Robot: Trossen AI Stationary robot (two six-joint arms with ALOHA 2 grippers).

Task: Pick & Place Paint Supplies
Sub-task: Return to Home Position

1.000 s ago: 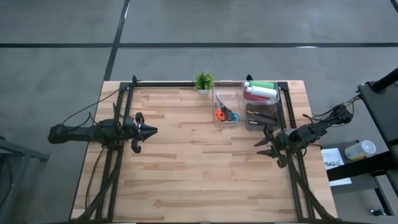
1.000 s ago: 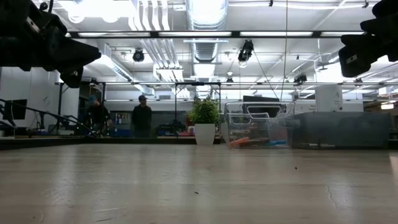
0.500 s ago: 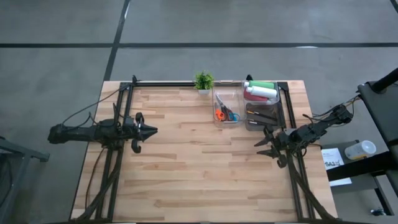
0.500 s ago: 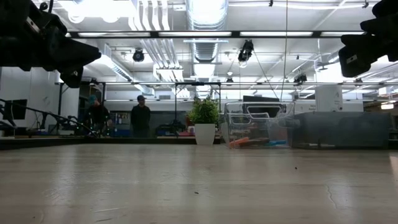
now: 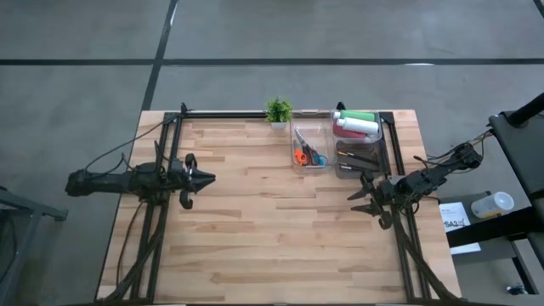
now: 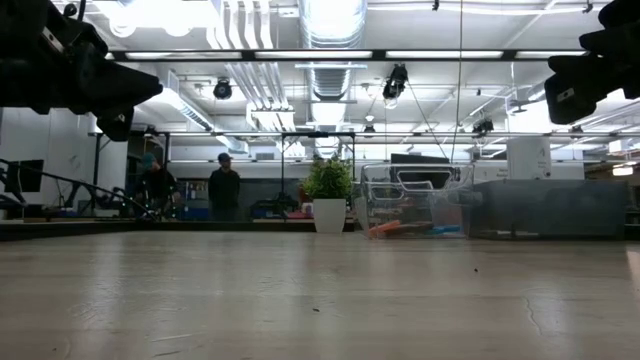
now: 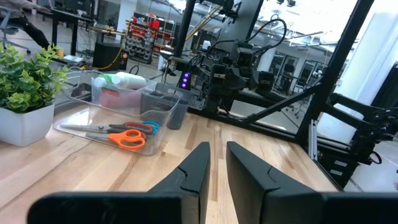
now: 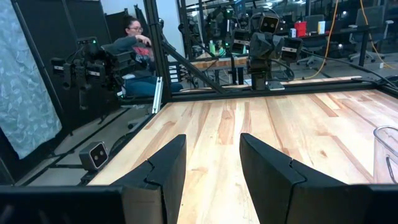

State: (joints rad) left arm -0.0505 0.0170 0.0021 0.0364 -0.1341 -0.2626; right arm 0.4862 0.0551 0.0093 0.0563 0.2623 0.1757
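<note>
Both arms hung at the sides of the wooden worktop, a broad stretch of bare boards between them; the left hand sat inside the left edge, its fingers close together with a slim gap and gripping nothing; the right hand hovered by the right edge, just short of the bins, its fingers well apart and holding nothing. The paint bottles lay in the right transparent bin at the far right corner: green bottle, white bottle and pink-red bottle; the dark brushes lay in the dark grey bin in front of it. Scissors filled the left transparent bin; a potted plant stood at the far edge.
</note>
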